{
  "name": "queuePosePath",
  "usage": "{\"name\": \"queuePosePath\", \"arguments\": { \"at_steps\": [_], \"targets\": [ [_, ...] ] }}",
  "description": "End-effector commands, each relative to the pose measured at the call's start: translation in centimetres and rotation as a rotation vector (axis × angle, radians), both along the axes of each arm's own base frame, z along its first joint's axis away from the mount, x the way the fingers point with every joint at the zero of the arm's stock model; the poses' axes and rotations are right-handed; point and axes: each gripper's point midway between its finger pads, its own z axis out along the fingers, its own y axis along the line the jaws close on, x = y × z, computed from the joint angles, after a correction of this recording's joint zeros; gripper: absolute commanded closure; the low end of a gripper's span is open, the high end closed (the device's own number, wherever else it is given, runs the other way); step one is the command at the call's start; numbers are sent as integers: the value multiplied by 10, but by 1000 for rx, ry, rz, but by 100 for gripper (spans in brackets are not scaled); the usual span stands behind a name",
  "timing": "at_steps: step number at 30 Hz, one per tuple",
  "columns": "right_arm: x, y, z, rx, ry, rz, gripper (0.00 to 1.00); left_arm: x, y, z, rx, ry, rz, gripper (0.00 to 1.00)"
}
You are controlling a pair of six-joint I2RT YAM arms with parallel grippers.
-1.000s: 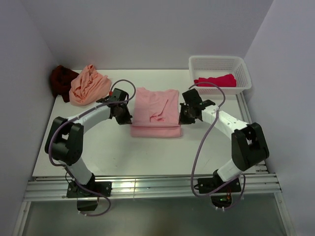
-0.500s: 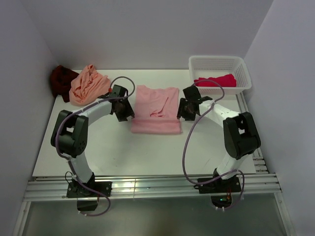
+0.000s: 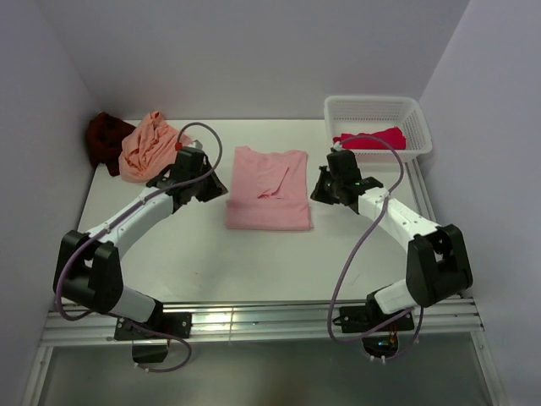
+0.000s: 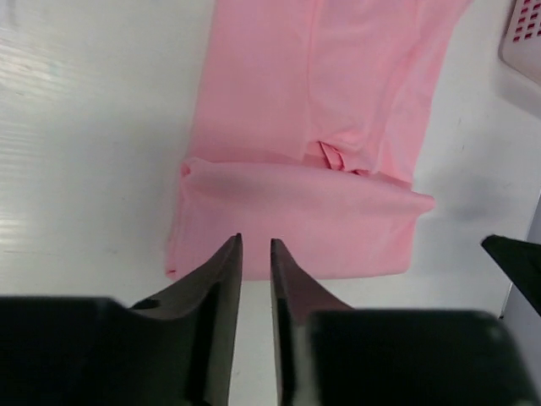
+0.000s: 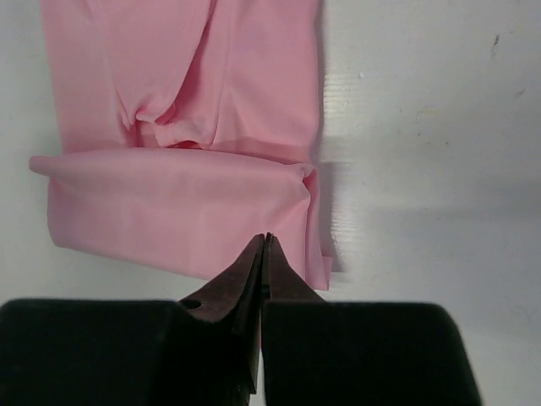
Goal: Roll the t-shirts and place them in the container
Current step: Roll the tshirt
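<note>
Two sides of light pink t-shirt (image 3: 268,188) flanked: left hand (image 3: 220,191) slightly parted, empty; right hand (image 3: 320,191) pinched closed, empty. T-shirt flat on tabletop (image 3: 194,249), one end folded. Risk: unheld fold slackens; uneven regrasp skews roll.

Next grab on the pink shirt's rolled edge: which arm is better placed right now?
Left, slightly. Both arms flank the light pink t-shirt, but the left gripper has its jaws a little apart, aimed at the rolled fold, while the right gripper is shut and would likely need to open first.

T-shirt (image 3: 269,190) central on table (image 3: 194,245); basket (image 3: 372,110) back right.
</note>
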Motion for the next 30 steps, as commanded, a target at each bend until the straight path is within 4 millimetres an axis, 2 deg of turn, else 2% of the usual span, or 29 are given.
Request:
{"name": "queuePosePath", "arguments": {
  "at_steps": [1,4,5,10,11,17,19,24,25,26,28,29,30],
  "targets": [
    [4,15,-7,38,4,46,100,-4,-20,-15,-20,13,-64,79],
    [9,18,-16,33,10,48,100,0,-23,-30,-15,36,-58,87],
    [11,14,-25,8,28,33,100,2,-24,-39,-6,54,-57,91],
    [24,15,-43,-27,61,34,100,18,-30,-58,15,81,-63,96],
    [26,14,-53,-41,80,25,100,21,-27,-70,41,103,-44,96],
    [38,13,-79,-69,136,-15,100,37,-22,-99,77,154,10,100],
    [43,12,-80,-78,132,-35,100,39,-21,-102,78,160,15,100],
    [41,9,-82,-79,132,-48,99,36,-3,-114,101,180,63,98],
    [41,9,-76,-73,112,-46,98,38,1,-103,90,151,73,97],
    [36,7,-76,-75,111,-44,94,33,5,-102,88,130,77,93],
    [35,7,-65,-67,67,-33,88,29,1,-81,43,34,45,80],
    [28,5,-54,-60,33,-18,78,22,4,-60,11,-40,46,60],
    [25,4,-48,-56,10,-12,72,18,5,-50,1,-69,43,54]
  ]
}}
